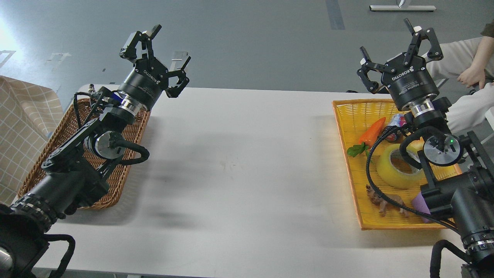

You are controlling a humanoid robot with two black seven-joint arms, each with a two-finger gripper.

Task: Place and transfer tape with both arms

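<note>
Tape (399,168) lies flat, core up, in the yellow tray (349,127) at right of frame, partly behind the right arm's cable and joint. Same tray: carrot (371,131) with green leaves upper left of the tape, brown toy animal (380,200) below it, a purple thing (420,204) lower right mostly hidden by the arm, a small colourful packet above. Right gripper (399,50) upper right, above the tray's far edge, fingers spread, holding nothing. Left gripper (160,58) upper left, above the far end of the wicker basket (127,162), fingers spread, holding nothing. White table (239,162) between basket and tray. Checked cloth (19,127) at left edge. A seated person's arm and leg (469,73) at upper right edge.
</note>
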